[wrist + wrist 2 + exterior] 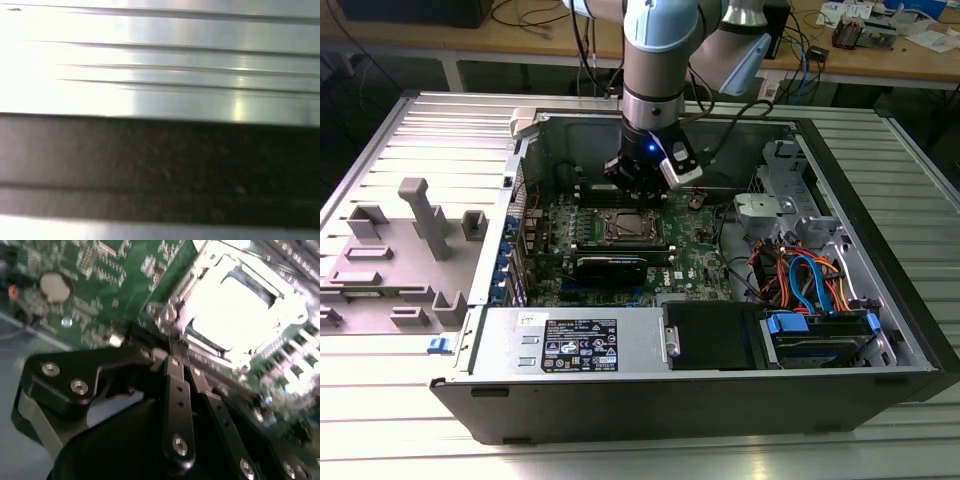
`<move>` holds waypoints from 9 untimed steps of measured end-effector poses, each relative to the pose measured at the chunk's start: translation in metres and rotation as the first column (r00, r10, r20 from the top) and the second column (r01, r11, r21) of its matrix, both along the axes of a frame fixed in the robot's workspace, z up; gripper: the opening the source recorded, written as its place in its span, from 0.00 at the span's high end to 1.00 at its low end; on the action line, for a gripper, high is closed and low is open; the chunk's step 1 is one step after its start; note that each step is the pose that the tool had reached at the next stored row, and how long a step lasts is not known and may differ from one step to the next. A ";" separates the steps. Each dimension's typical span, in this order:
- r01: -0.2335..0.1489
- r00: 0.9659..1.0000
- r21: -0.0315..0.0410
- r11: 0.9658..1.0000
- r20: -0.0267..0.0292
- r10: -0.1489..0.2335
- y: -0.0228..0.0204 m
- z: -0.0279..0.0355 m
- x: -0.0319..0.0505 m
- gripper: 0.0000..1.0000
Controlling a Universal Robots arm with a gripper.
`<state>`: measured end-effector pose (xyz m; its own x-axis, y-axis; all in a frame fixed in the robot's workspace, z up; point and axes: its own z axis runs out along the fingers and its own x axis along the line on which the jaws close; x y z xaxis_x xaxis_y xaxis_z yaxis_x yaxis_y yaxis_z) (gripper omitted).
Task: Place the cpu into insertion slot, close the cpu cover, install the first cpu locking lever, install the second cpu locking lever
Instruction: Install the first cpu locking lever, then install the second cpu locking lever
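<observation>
I see the ribbed silver metal worktable [410,130] under everything, and on it the large open dark-grey computer case [720,400] lying on its side. To the exterior view's left of the case a grey plastic fixture tray with upright posts [395,260] rests on the table. Inside the case lies the green circuit board [700,250], with a black graphics card [610,268] across it and a bundle of orange and blue cables [805,280] toward the exterior view's right.

My grey and light-blue robot arm [660,60] reaches down from above into the case. Its black gripper [175,347] hangs low over the board, just beside the small square insertion slot with its silvery metal rim [623,226]. In the second wrist view the two black fingers [175,390] are pressed together at their tips, clenched with nothing between them.

The flat square cpu with its dull silver top [235,310] sits inside the slot, glaring bright under the light. The thin silvery cpu cover frame [200,270] lies around it. The fingertips stand just off the socket's edge, next to the cpu rather than above it; I cannot tell whether they touch the socket hardware.
</observation>
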<state>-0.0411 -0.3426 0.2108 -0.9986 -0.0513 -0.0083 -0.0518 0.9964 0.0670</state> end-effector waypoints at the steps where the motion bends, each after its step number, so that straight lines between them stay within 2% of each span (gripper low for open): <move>1: 0.000 1.000 0.000 1.000 0.000 0.000 0.0000 0.0016 0.0000 0.89; 5: 0.000 1.000 0.000 1.000 0.000 0.000 -0.0057 0.0015 0.0000 0.89; 9: 0.000 1.000 0.000 1.000 0.000 0.000 -0.0062 0.0016 0.0000 0.89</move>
<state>-0.0411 -0.3488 0.2123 -0.9986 -0.0514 -0.0082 -0.0518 0.9964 0.0669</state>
